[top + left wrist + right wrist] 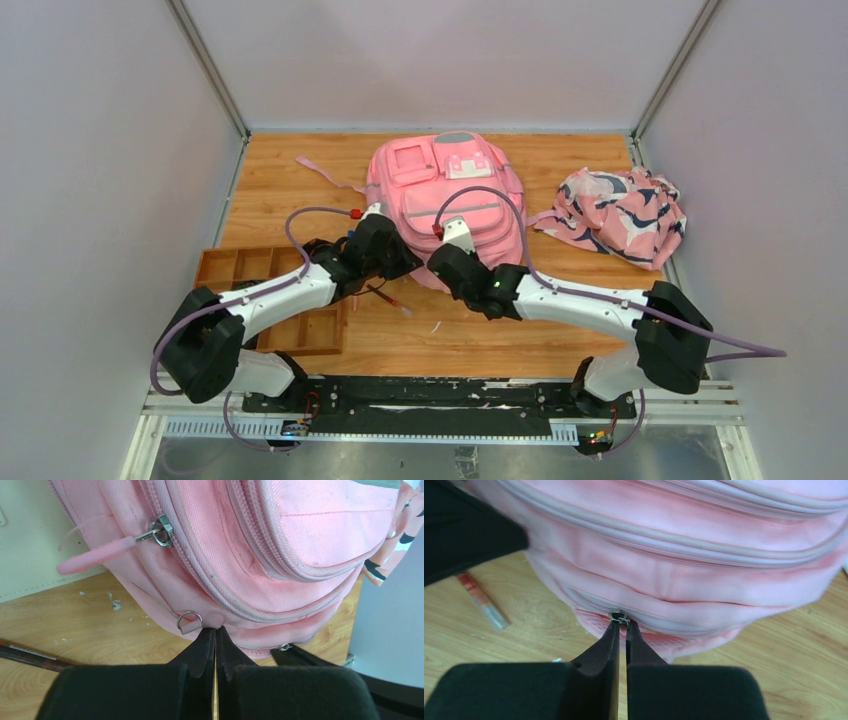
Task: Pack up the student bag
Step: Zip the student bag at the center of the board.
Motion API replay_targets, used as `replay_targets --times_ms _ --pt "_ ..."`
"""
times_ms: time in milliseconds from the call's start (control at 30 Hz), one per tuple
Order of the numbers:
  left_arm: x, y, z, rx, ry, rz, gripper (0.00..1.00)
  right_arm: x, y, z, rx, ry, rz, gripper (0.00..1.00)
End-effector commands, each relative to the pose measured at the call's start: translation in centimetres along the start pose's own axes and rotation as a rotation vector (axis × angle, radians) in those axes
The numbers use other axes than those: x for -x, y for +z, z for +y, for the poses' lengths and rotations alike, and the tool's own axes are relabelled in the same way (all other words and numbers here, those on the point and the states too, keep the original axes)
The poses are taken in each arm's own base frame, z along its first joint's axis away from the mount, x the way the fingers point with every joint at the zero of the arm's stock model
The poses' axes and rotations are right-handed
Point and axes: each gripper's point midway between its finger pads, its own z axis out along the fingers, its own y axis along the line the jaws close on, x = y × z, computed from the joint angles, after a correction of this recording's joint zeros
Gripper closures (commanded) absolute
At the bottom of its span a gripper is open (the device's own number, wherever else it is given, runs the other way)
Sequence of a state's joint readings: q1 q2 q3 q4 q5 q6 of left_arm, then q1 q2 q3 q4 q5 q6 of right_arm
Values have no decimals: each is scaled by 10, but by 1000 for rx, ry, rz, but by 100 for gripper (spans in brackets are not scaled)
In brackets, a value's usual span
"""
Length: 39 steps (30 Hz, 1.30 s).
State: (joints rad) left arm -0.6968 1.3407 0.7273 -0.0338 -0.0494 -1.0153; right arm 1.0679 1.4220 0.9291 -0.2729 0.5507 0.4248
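- We see the student bag (410, 200) lying flat mid-table, pink all over, with zip lines across its near end and pockets further back
- The left gripper (216, 630) reaches in from the left, fingers pressed together at the bag's near seam beside a small metal ring (189, 616); whether fabric is caught we cannot tell
- The right gripper (622, 624) angles in from the right, fingers closed on a metal zip pull (618, 615)

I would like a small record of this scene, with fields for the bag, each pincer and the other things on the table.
bag: student bag, lying mid-table
left pincer: shut, tips at bag's near edge beside metal ring
right pincer: shut, tips at metal zip pull
others: patterned cloth right of bag; wooden tray at left; pen on table
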Motion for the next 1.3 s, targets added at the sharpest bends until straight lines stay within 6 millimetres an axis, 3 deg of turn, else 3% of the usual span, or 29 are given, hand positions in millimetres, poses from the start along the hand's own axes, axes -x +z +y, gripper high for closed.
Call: replay_targets --times_ms 0,300,533,700,733,800,933,1000,1100,1267 --pt "23 1 23 109 47 -86 100 -7 -10 -43 -91 1 57 100" --pt "39 -7 30 125 111 -113 100 -31 -3 -101 -151 92 124 100" --pt "37 -7 24 100 183 -78 100 -22 -2 -113 -147 72 107 100" --pt "39 -9 14 72 268 -47 100 -15 -10 -98 2 64 60 100" --pt "40 -10 10 61 302 -37 97 -13 -13 -88 71 61 32 92" --pt "44 -15 2 47 380 -23 72 -13 -18 -75 175 75 -9 71" --pt "55 -34 -17 -22 542 -61 47 -15 -19 -67 364 176 -13 53" --pt "52 -44 -28 -70 652 -82 40 -14 -20 -66 451 224 -13 47" --pt "32 -52 -50 -158 839 -65 37 -14 -21 -59 581 265 7 39" --pt "1 -42 -73 -224 1013 19 34 -20 -8 -45 710 328 68 36"
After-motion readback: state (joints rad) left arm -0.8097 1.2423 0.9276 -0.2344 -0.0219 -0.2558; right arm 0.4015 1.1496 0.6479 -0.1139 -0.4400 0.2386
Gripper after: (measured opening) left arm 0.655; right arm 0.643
